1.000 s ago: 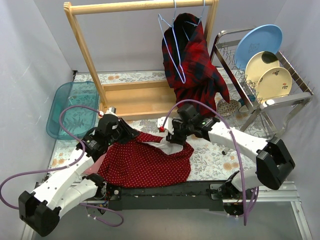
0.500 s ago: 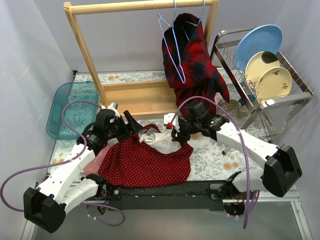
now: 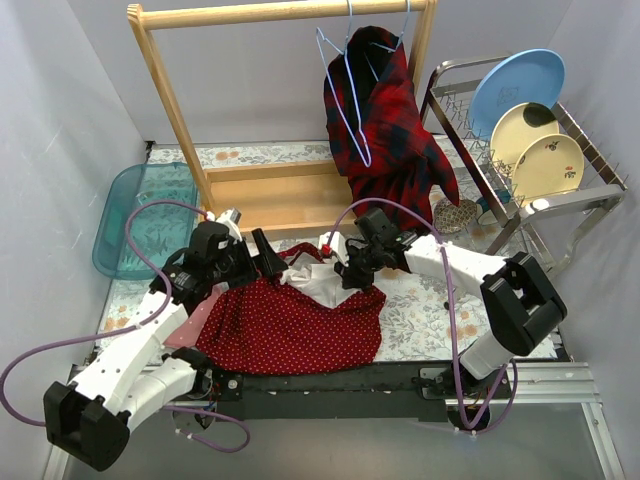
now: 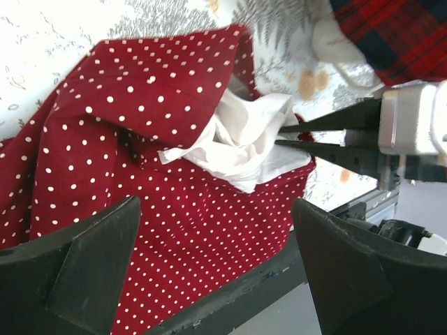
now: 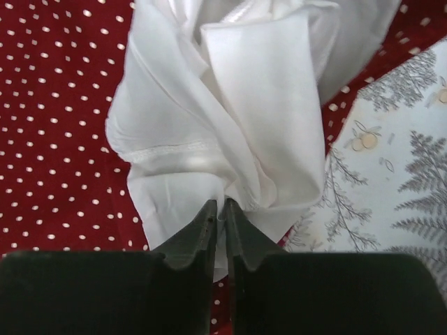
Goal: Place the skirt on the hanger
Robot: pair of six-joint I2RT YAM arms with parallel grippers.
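The red white-dotted skirt (image 3: 290, 325) lies crumpled on the table, its white lining (image 3: 318, 283) bunched up at the top. My right gripper (image 5: 220, 206) is shut on a fold of that lining (image 5: 230, 105); the left wrist view shows the same pinch (image 4: 297, 136). My left gripper (image 3: 268, 258) hovers open over the skirt's left top edge, with dotted cloth (image 4: 174, 209) and white lining below its wide-spread fingers (image 4: 91, 265). An empty pale-blue wire hanger (image 3: 342, 100) hangs from the wooden rack's rail (image 3: 280, 12), far behind both grippers.
A red plaid shirt (image 3: 390, 130) hangs on a second hanger beside the empty one. The rack's wooden base (image 3: 275, 200) sits just behind the skirt. A teal tub (image 3: 140, 215) stands at the left, a dish rack with plates (image 3: 530, 120) at the right.
My left gripper has opened and let go of the skirt's edge. My right gripper has closed on the white lining.
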